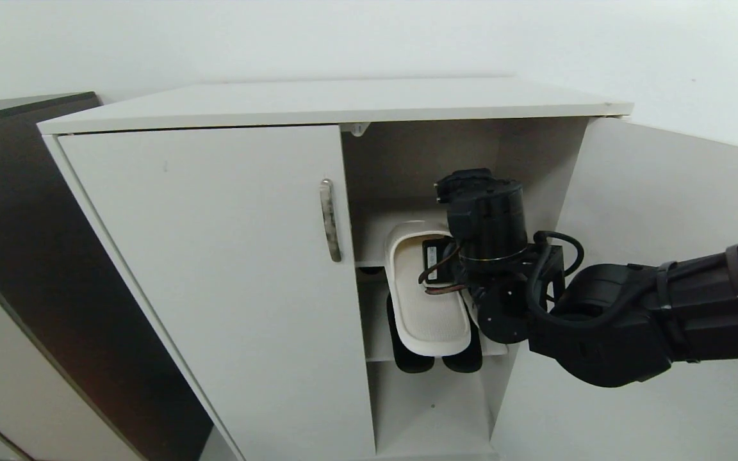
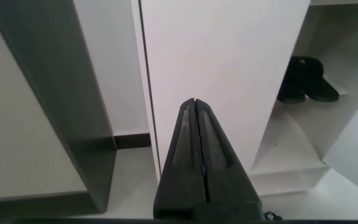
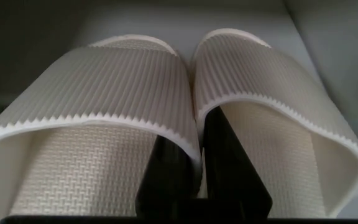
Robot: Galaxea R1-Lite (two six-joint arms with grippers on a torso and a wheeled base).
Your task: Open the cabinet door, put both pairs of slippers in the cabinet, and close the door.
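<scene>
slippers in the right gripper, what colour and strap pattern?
Cream-white slippers, ribbed straps, fine textured insoles. Clearest in the right wrist view.

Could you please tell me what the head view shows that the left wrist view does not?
Head view: the white slippers held in the right hand, and the door handle. Left wrist view: the left hand, shut, in front of the closed door. Both: the closed door and the black slippers on a shelf in the open side.

Matte black right arm [image 1: 631, 333] carries looped cables [image 1: 556, 251]; left end effector [image 2: 194, 102] is dark, wedge-shaped.
</scene>
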